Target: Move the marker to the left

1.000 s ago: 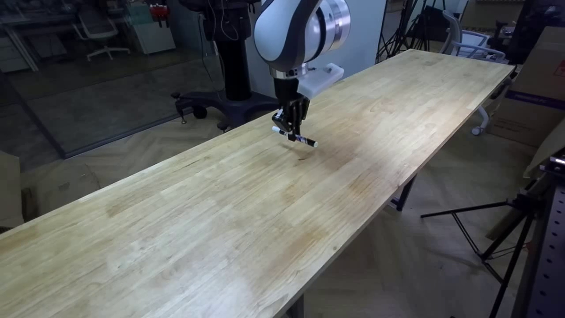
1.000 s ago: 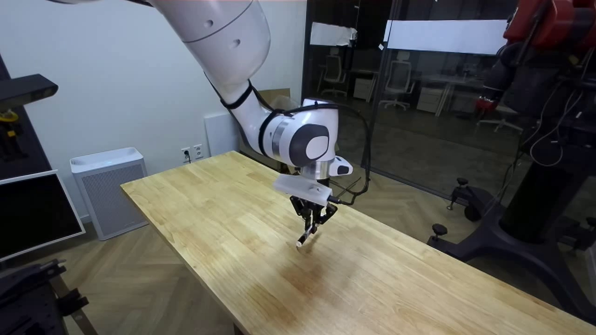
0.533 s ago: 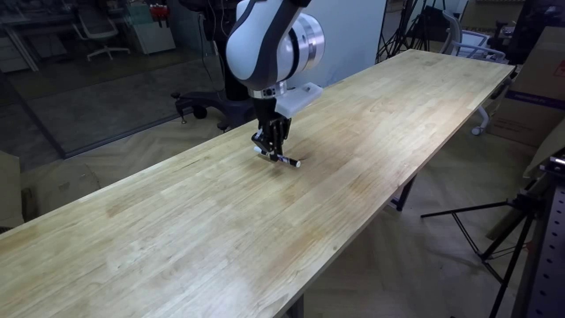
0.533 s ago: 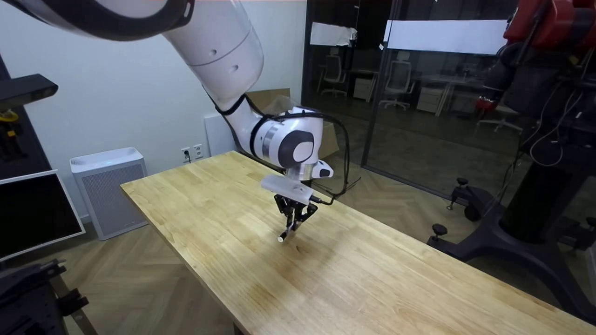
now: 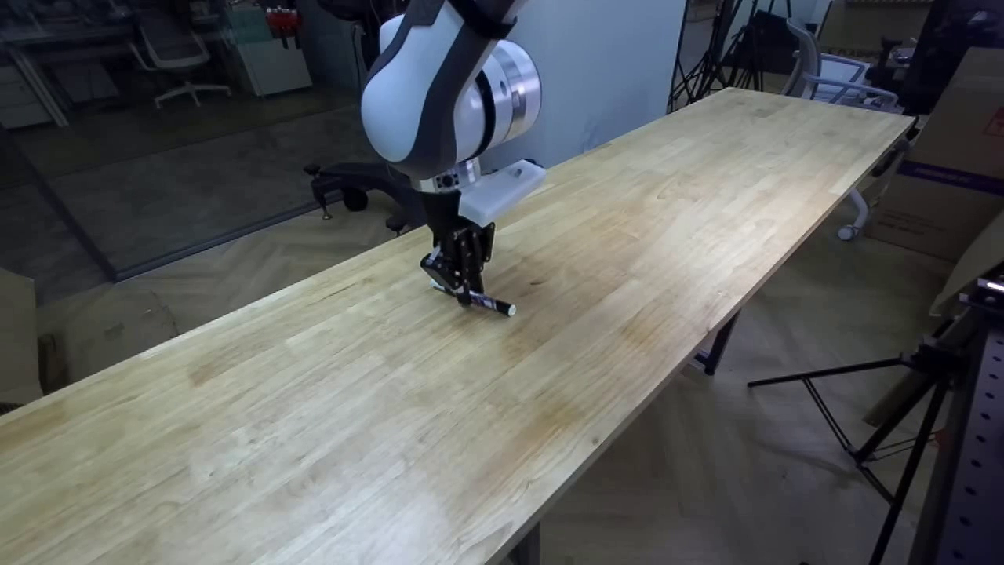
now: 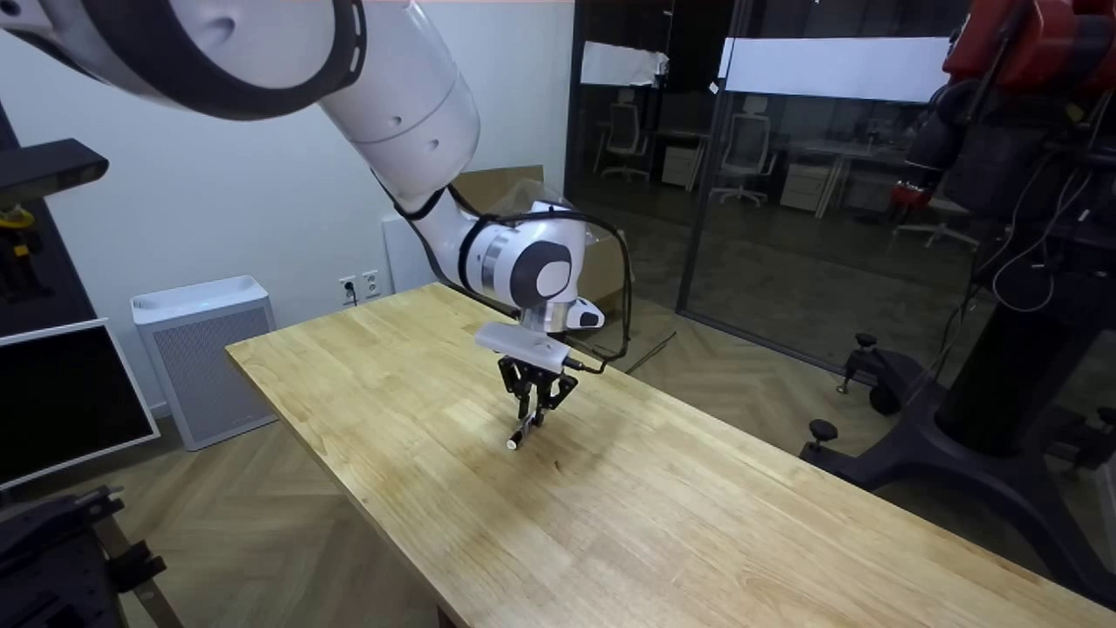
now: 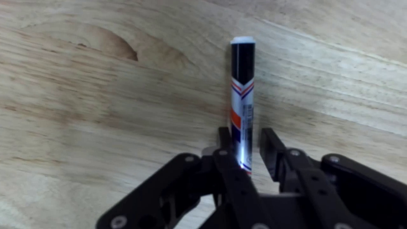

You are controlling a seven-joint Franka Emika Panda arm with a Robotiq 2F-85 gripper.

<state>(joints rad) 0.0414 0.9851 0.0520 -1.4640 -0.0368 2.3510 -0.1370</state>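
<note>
End effector (image 7: 245,140) downward; slightly parted

pale wall (image 6: 218,205); herringbone floor (image 6: 288,501); dark glass partition (image 6: 785,257) showing office chairs (image 6: 750,144).

Desk (image 5: 376,392): passage lengthwise to either side of the claw (image 7: 245,140). Between its parted fingers (image 7: 272,144): marker (image 7: 242,103), with a narrow gap at its right in the wrist view; finger at left just beside it, contact indeterminable. Marker's white-tipped end: projecting beyond the fingers, both flanks reachable. Above: arm (image 6: 405,122); cable loop (image 6: 627,292) hanging beside it. Floor (image 6: 741,366), beyond desk edge: wheeled stand (image 6: 994,419).
</note>
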